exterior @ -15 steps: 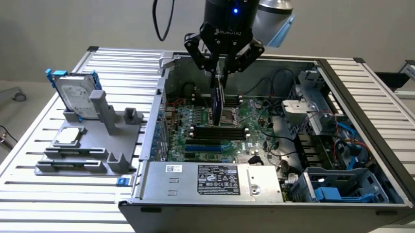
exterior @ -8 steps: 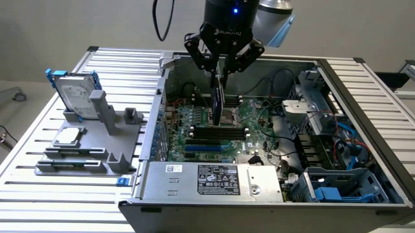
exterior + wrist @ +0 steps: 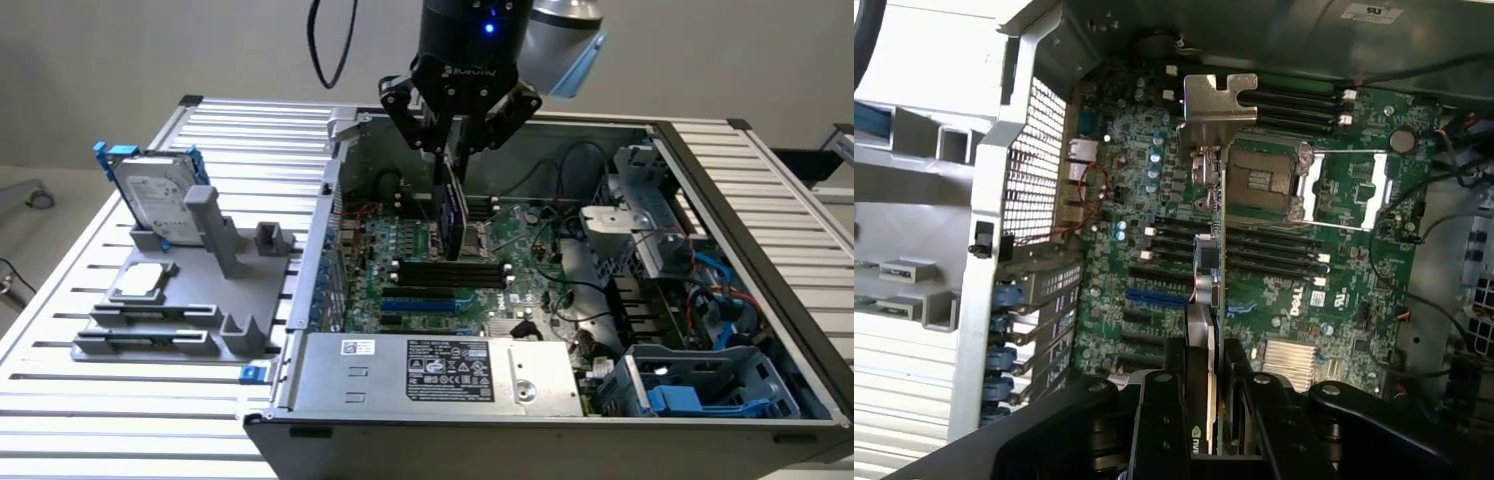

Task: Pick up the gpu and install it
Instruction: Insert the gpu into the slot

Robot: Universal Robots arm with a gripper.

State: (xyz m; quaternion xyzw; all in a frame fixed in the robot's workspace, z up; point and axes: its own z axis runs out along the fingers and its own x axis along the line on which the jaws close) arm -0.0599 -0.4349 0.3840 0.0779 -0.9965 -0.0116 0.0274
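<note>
Gripper (image 3: 454, 158): clamped on the card's upper edge.
GPU (image 3: 451, 215): thin green card with a black shroud, held upright over the middle of the green motherboard (image 3: 534, 290).
Technique: likely best kept vertical, with its edge square to the slot.

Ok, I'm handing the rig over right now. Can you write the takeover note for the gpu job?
Gripper: shut on the gpu; the card hangs on edge from the fingers.
Where: the gpu is inside the open case, above the board, near the middle. As far as the views show, it is clear of every slot.
Other parts: the drive and the chip sit in the grey holder at the exterior view's left, untouched.
Done: the gpu is picked up and over the board.
Left: the install; the card is not yet seated.
</note>
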